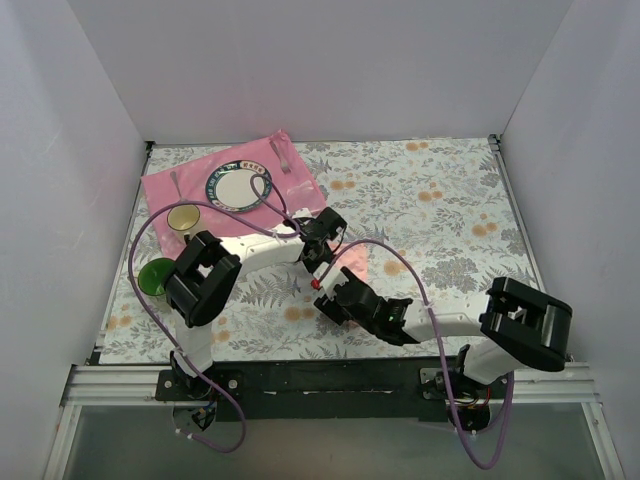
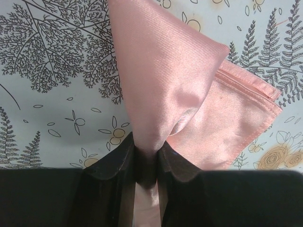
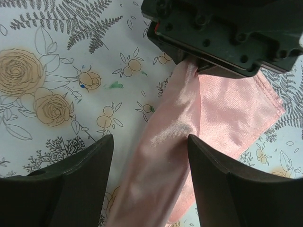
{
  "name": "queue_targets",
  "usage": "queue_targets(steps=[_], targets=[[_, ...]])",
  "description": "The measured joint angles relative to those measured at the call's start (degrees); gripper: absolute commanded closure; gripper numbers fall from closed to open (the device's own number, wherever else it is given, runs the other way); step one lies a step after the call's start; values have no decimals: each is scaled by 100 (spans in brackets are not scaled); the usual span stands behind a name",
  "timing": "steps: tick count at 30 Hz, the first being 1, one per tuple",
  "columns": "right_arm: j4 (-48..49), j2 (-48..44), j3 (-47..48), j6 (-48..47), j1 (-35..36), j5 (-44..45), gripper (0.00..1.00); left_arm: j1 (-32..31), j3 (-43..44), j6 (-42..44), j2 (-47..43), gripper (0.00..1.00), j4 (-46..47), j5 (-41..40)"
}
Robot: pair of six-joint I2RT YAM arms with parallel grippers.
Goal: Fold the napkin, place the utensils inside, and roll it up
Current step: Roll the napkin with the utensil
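Observation:
The pale salmon napkin [image 2: 180,80] lies partly folded on the floral tablecloth, with one part pulled up into a taut strand. My left gripper [image 2: 147,153] is shut on that strand. From above, the left gripper [image 1: 312,266] sits mid-table beside the napkin [image 1: 357,262]. My right gripper [image 3: 150,142] is open, its fingers on either side of the napkin [image 3: 222,113] strand, just below the left gripper [image 3: 222,38]. In the top view the right gripper [image 1: 335,286] is close to the left one. Utensils [image 1: 281,158] lie on the hot-pink mat at the back left.
The hot-pink mat [image 1: 165,188] holds a round plate [image 1: 238,186] and another utensil [image 1: 177,184]. A yellowish cup [image 1: 185,218] and a green cup [image 1: 153,277] stand at the left edge. White walls close off three sides. Purple cables loop over the left arm.

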Motion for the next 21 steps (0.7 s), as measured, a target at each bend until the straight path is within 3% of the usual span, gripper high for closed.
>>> queue_targets(steps=[4, 7, 8, 15, 19, 21], targets=[[52, 369, 111, -111, 0, 177, 35, 26, -31, -15, -20, 89, 37, 83], [85, 562, 212, -131, 0, 352, 53, 50, -79, -22, -48, 89, 83, 142], [101, 608, 223, -122, -2, 402, 65, 57, -96, -22, -55, 89, 98, 155], [219, 695, 225, 153, -170, 588, 88, 160, -400, -94, -219, 87, 413, 271], [284, 693, 225, 291, -267, 474, 99, 267, -682, -35, -372, 66, 739, 389], [350, 658, 225, 343, -361, 280, 99, 321, -844, 170, -452, 58, 876, 435]])
